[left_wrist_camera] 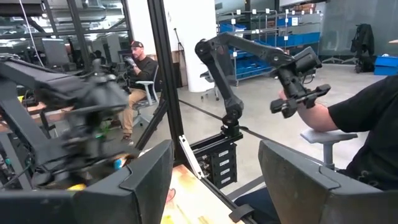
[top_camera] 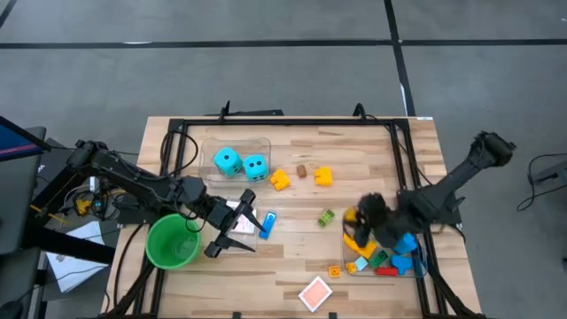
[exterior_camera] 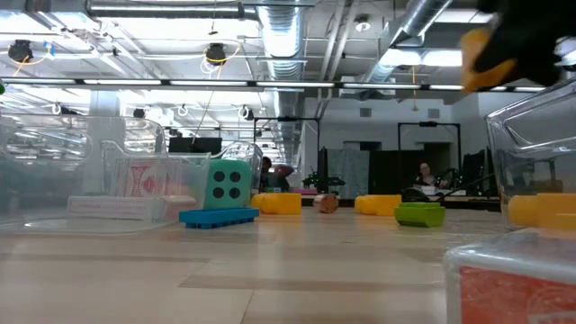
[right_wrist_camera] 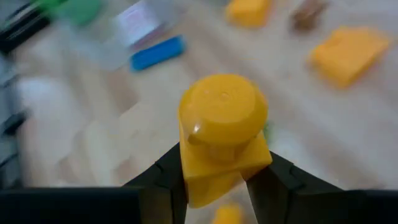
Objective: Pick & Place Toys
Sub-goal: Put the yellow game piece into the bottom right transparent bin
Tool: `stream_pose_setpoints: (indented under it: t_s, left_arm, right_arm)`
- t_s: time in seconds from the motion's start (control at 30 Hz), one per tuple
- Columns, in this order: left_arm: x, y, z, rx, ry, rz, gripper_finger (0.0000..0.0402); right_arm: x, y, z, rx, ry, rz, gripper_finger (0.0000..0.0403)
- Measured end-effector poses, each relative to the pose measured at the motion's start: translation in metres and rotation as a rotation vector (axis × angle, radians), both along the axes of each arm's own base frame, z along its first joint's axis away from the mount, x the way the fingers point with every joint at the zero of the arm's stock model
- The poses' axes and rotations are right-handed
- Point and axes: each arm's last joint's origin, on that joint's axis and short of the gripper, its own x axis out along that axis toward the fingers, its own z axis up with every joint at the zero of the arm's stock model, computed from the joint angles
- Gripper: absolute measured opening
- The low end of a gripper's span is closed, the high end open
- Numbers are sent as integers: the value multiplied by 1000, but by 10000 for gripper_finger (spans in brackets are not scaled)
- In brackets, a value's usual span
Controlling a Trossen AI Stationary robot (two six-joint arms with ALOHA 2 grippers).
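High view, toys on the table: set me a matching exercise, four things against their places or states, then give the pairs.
Things:
1. cyan dice
2. yellow brick
3. green brick
4. playing card

Places:
A. lying alone near the table's front edge
B. inside the clear bin at the back
C. on bare wood in mid-table
D. held in the right claw

Pairs: 1-B, 2-D, 3-C, 4-A

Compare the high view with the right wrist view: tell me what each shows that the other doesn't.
Only the high view: both arms, the left gripper open beside the green cup, two dice in a clear bin, and a card.
Only the right wrist view: the right gripper shut on a yellow brick.
Both: the blue brick and yellow bricks on the table.
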Motion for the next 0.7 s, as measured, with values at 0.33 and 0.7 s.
stream_pose_setpoints:
  t_s: [0.33,0.7]
  left_arm:
    - [0,0,1,-3,-8,0,231]
    - [0,0,1,-3,-8,0,231]
  right_arm:
    - [-32,54,1,142,48,175,122]
    - [-49,101,1,168,183,265,123]
